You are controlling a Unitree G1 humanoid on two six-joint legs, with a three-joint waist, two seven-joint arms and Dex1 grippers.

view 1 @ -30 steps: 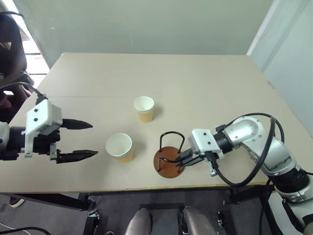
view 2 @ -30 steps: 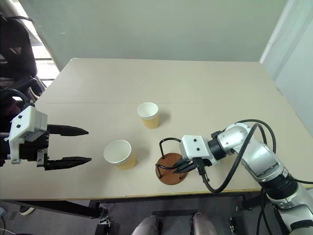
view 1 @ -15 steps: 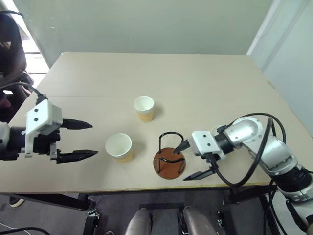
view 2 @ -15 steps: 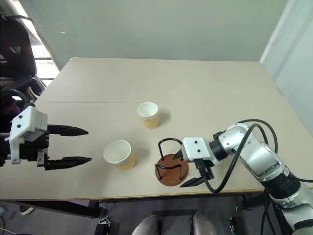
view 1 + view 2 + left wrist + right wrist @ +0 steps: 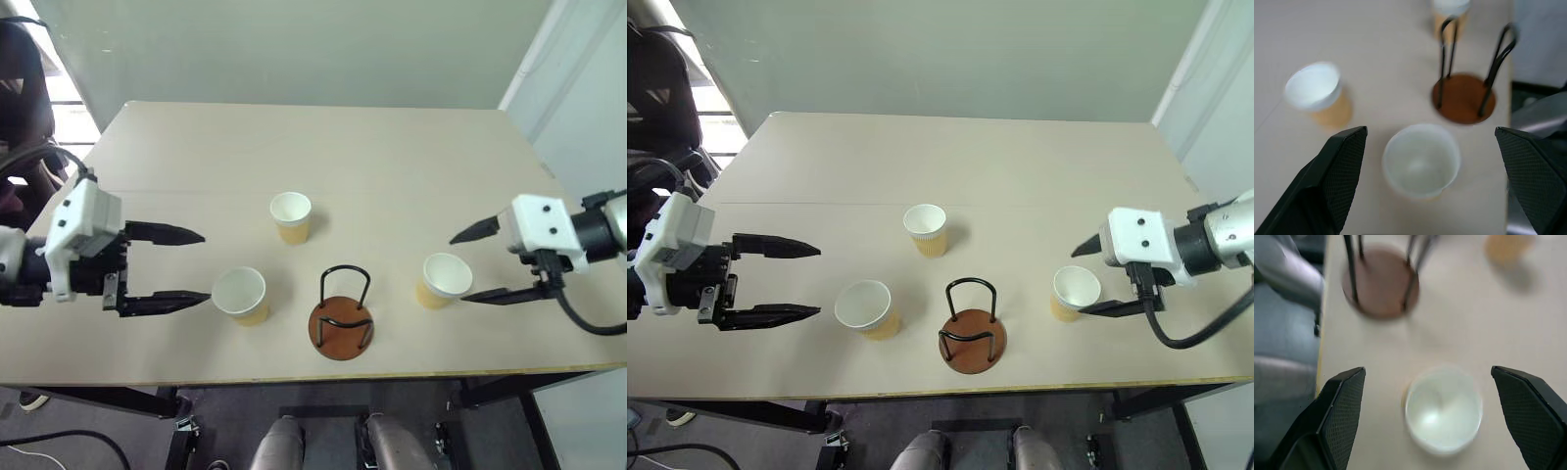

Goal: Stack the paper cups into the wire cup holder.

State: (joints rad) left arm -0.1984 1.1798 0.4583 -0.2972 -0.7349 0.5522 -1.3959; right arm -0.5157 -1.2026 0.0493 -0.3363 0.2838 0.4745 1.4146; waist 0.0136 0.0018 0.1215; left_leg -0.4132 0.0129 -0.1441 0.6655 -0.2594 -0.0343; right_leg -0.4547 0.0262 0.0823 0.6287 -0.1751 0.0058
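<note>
Paper cups, three: tapered, tan-yellow outside that looks ribbed, white inside, rolled white rim, all upright on the beige table (image 5: pixel 392 157).
- One (image 5: pixel 240 295) just off the left gripper (image 5: pixel 204 265) fingertips; jaws wide apart, empty.
- One (image 5: pixel 443 279) between the spread fingers of the right gripper (image 5: pixel 457 267), untouched.
- One (image 5: pixel 290 216) farther back, well apart from both.

Wire cup holder (image 5: pixel 342 310): thin black wire loops on a round reddish-brown disc, empty, between the two near cups.

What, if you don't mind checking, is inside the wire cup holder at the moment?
Nothing is inside the wire cup holder: its bare wooden base shows between the black loops. All three paper cups stand separately on the table. Nothing hides the holder's interior.
</note>
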